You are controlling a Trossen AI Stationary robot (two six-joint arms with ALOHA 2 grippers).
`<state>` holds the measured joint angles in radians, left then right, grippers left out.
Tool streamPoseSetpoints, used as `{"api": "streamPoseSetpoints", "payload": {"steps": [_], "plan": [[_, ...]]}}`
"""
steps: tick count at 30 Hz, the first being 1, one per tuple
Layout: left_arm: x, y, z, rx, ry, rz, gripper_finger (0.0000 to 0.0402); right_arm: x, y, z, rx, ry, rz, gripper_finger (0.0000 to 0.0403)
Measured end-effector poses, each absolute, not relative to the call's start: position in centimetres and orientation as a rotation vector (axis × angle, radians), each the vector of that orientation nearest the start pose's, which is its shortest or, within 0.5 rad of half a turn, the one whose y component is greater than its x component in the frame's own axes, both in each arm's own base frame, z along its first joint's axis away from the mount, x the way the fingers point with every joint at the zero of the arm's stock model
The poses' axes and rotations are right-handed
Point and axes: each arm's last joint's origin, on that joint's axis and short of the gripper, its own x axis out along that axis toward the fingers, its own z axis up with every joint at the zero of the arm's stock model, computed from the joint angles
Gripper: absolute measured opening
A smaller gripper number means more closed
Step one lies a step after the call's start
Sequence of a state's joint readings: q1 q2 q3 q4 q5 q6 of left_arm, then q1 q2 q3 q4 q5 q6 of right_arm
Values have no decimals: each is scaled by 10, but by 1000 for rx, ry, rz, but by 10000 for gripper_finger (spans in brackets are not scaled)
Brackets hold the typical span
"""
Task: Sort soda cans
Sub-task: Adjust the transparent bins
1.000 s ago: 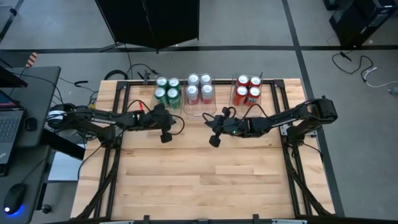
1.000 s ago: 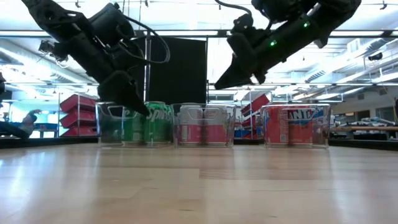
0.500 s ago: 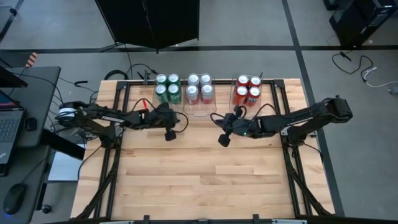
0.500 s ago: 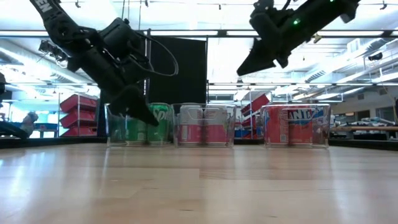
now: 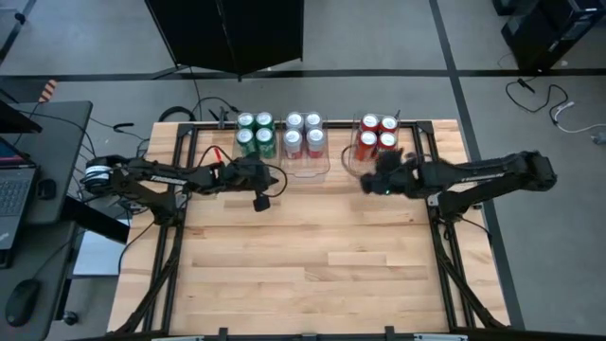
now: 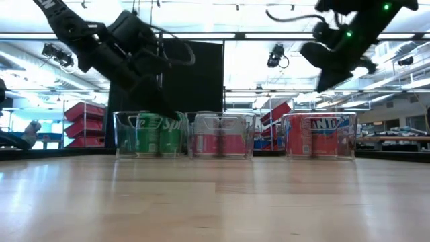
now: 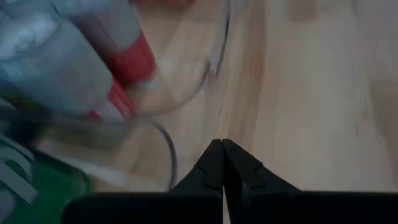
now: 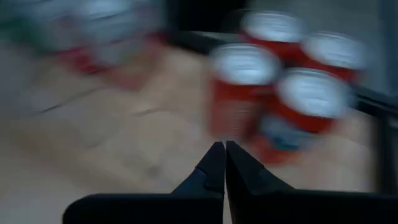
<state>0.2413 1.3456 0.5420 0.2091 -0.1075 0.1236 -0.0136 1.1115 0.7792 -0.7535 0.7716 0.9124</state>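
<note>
On the table (image 5: 312, 256), a pale butcher-block top of glued wooden strips framed by black metal rails, everything stands along the far edge

Two dark jointed arms reach in from either side, both raised off the wood. Left arm lies across the left half; its left gripper (image 5: 263, 200) hangs just in front of the gap between the green and silver-white groups, fingers pressed together tip to tip, holding nothing. Right arm stretches in from the right rail; its right gripper (image 5: 369, 182) sits just in front of the red group, fingers likewise closed flat on each other, nothing between them

Three clear bins (image 6: 222, 134), rectangular, thin glossy plastic walls, stand in a row, apart from each other

Cans: twelve small metal cylinders, silver tops, all upright, four per bin in two-by-two blocks
- green cans (image 5: 256, 135): left bin
- silver-white cans (image 5: 304, 134) with a red band low on the body: middle bin
- red cans (image 5: 378, 135): right bin

Low view: can bodies show through the bin walls, label lettering partly readable; right gripper stands above bin height, left fingertips level with the bin rims
</note>
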Motion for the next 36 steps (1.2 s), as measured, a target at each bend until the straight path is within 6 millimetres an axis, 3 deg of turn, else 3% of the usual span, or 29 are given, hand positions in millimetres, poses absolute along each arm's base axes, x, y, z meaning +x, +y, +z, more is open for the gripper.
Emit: {"api": "streamPoseSetpoints", "payload": {"steps": [5, 13, 24, 36], "plan": [[241, 61, 187, 44, 550, 267, 0, 164, -50, 243, 479, 610, -1335, 2], [231, 54, 200, 47, 530, 248, 0, 148, -81, 224, 551, 693, -1510, 0], [228, 49, 201, 43, 549, 232, 0, 142, -109, 187, 555, 681, -1581, 0], [229, 47, 202, 53, 536, 223, 0, 154, -151, 165, 496, 617, -1616, 0]]}}
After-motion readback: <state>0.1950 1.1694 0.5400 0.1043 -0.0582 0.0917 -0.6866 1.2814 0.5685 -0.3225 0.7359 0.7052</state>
